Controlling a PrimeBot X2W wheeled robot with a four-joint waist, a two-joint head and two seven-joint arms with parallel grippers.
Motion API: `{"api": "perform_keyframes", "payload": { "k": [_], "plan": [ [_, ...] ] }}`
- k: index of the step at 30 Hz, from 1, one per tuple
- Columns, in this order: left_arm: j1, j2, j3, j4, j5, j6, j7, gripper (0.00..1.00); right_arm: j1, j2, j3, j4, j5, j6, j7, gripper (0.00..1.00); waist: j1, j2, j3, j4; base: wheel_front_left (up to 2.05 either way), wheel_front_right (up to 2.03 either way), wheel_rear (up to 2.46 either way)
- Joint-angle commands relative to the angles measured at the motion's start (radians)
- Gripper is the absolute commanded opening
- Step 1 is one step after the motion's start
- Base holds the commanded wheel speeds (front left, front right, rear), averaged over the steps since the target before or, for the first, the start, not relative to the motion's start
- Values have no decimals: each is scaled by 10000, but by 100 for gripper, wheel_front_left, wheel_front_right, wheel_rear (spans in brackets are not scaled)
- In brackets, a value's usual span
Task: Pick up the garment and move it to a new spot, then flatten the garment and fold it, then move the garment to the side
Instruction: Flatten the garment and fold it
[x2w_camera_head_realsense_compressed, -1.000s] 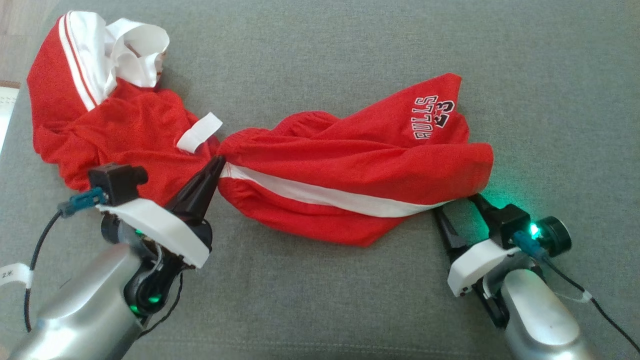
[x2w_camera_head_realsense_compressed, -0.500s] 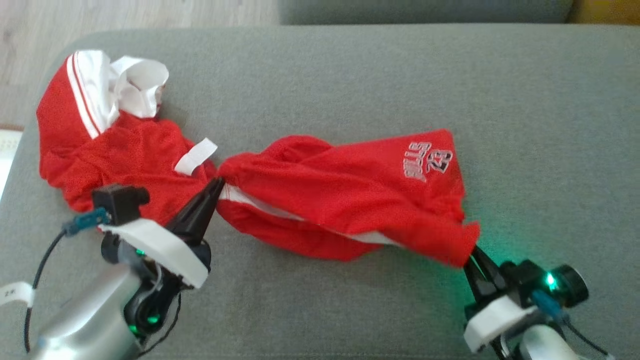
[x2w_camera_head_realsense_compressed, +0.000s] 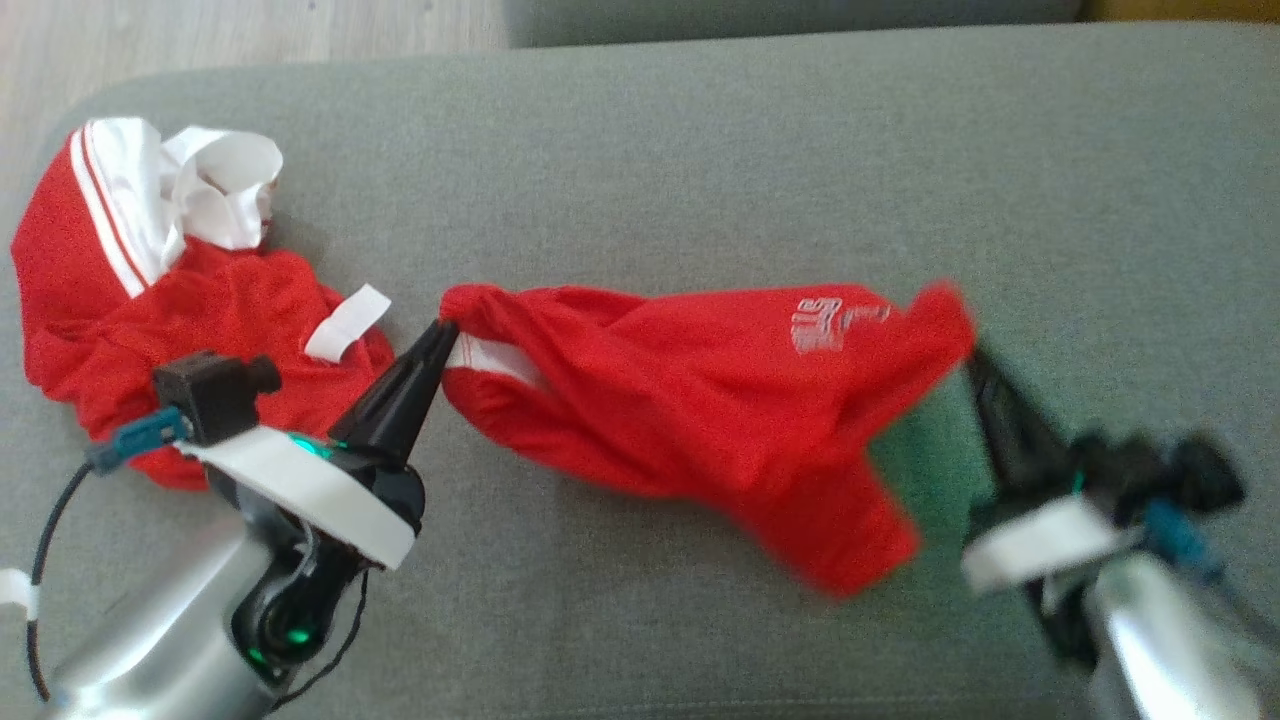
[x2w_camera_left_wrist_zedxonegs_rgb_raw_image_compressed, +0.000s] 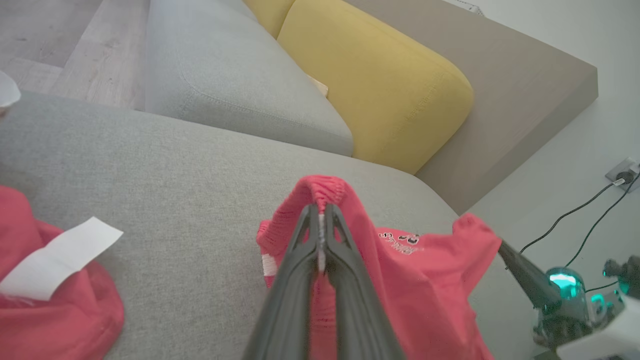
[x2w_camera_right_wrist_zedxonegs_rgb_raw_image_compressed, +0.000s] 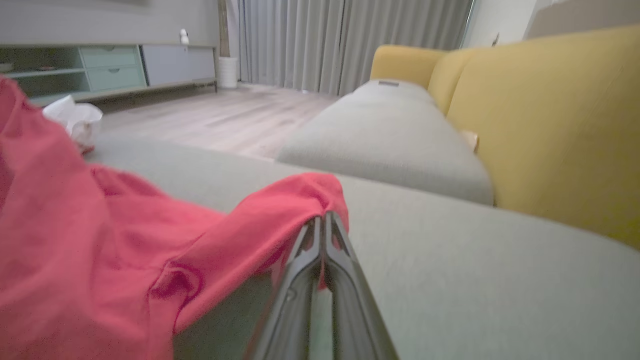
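A pair of red shorts (x2w_camera_head_realsense_compressed: 700, 400) with white trim and a printed logo hangs stretched between my two grippers above the grey cushion. My left gripper (x2w_camera_head_realsense_compressed: 447, 328) is shut on its gathered waistband edge (x2w_camera_left_wrist_zedxonegs_rgb_raw_image_compressed: 322, 192). The right gripper (x2w_camera_head_realsense_compressed: 972, 352), blurred in the head view, is shut on the opposite corner (x2w_camera_right_wrist_zedxonegs_rgb_raw_image_compressed: 320, 200). The cloth sags in the middle, with a loose flap (x2w_camera_head_realsense_compressed: 850, 540) drooping toward the cushion.
A second red and white garment (x2w_camera_head_realsense_compressed: 150, 290) with a white tag lies crumpled at the cushion's left end. The grey cushion (x2w_camera_head_realsense_compressed: 700, 150) stretches wide behind. A yellow backrest (x2w_camera_left_wrist_zedxonegs_rgb_raw_image_compressed: 380, 85) and another grey seat (x2w_camera_right_wrist_zedxonegs_rgb_raw_image_compressed: 390, 130) lie beyond.
The right gripper has swung up and away from me with its corner of the shorts, lifting and turning the cloth. The left gripper has risen a little, still holding its edge. The camera has shifted.
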Motion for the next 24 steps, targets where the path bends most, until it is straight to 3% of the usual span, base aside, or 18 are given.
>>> {"api": "perform_keyframes", "payload": {
  "k": [1,6,7,8,14,24],
  "plan": [
    [-636,318,632,-344,76,-25,-132,0,-1062,-90,-133,-244,-156,67,-40,0,0,0,220,50,0,0,0],
    [-983,65,815,-343,72,-120,-133,0,-3132,36,-692,852,-427,67,-40,0,0,0,618,232,0,0,0],
    [-1038,-12,811,-304,83,-140,-133,0,-3470,78,-705,1245,-469,67,-40,74,0,0,685,275,0,0,0],
    [-1097,-86,800,-235,131,-156,-133,0,-3788,142,-709,1542,-480,67,-40,100,0,0,742,315,0,0,0],
    [-1289,-502,718,198,412,-210,-133,0,-3972,265,-644,1965,-500,67,-40,100,0,0,985,434,0,0,0],
    [-1030,-992,1424,599,1083,-268,-133,0,-496,291,319,816,1219,67,-40,100,0,0,1085,482,0,0,0]
  ]
}}
